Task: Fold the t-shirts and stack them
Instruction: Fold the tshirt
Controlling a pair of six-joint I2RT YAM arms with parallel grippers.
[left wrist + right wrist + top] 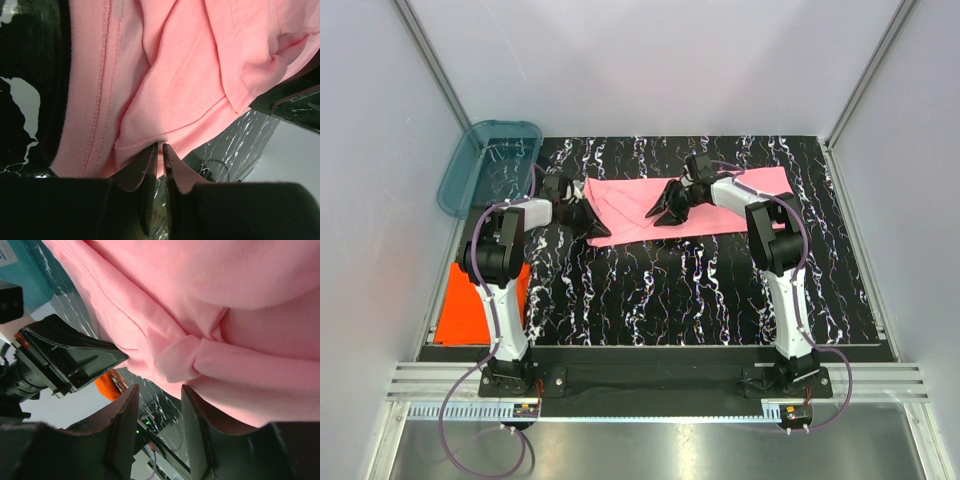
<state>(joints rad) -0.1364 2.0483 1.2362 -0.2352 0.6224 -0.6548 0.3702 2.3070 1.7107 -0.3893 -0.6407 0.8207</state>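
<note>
The black marbled table point(700, 300) carries a pink t-shirt point(630, 215) at far centre, an orange-red t-shirt point(470, 305) at its left edge and a teal tub point(480, 165) at the far-left corner.

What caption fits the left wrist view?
Left gripper pinching the pink shirt by its edge, black marbled table alongside.

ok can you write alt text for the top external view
A pink t-shirt lies partly folded on a black marbled table, the left gripper at its left edge and the right gripper over its middle. A teal tub sits at the far left corner; an orange-red t-shirt lies beside the left arm.
</note>
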